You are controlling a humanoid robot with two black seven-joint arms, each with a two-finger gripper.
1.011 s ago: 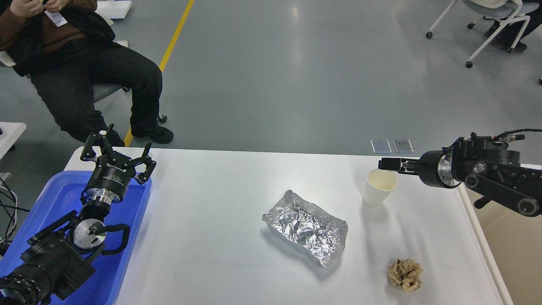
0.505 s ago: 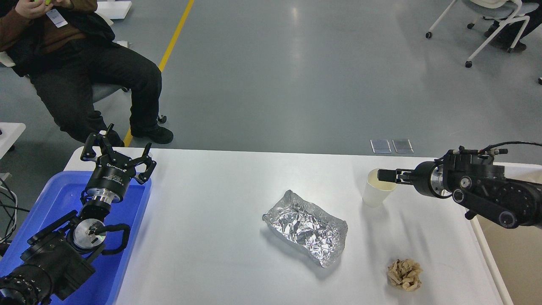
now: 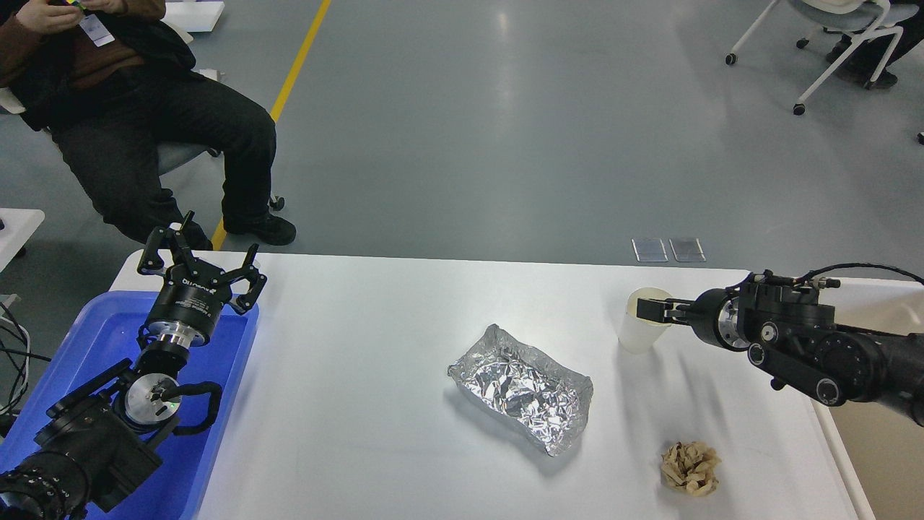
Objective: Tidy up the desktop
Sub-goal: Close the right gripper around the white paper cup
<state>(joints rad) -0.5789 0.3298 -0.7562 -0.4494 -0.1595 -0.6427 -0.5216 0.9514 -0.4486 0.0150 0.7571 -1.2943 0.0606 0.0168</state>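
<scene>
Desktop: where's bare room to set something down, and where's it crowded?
Biggest free patch on the desktop: between the blue tray and the foil tray. Also the far strip from the left gripper across to the paper cup. Crowded on the right: cup with the right gripper at its rim, foil tray, crumpled brown paper.

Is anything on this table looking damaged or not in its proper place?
Yes. A crumpled foil tray lies askew mid-desktop, and a crumpled brown paper wad sits loose near the front right. The paper cup stands upright.
</scene>
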